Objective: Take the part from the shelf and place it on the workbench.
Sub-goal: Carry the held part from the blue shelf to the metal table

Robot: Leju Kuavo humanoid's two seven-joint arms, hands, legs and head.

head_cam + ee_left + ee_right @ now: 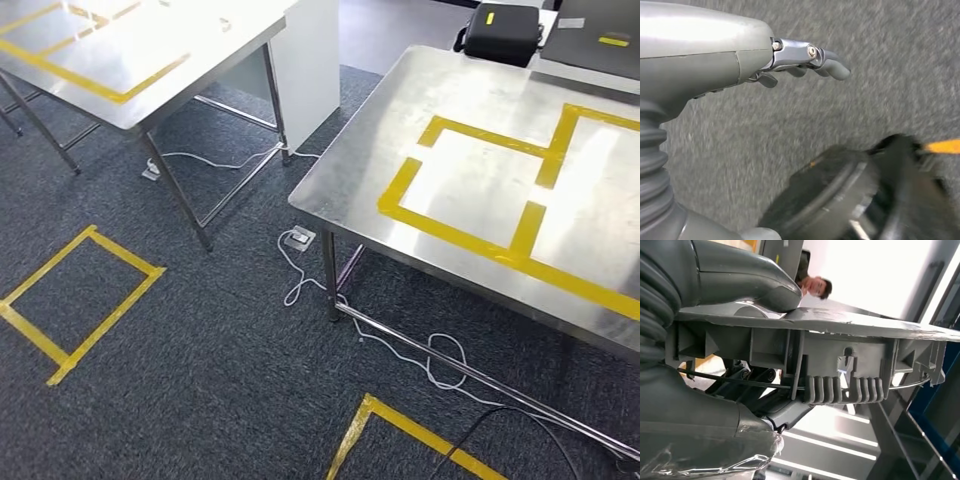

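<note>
Our right hand (753,385) grips the grey ribbed plastic part (836,345), thumb over its flat face. Our left hand (806,57) hangs over the carpet, holding nothing, fingers extended. Ahead stands the steel desk (362,150) marked with yellow tape (468,235).

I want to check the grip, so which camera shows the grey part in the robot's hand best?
The right wrist view: the grey part runs across the picture close up, ribbed underside showing, with the right hand gripping it by thumb above and fingers below. The head view shows the workbench and floor, the left wrist view the empty left hand over carpet.
</note>
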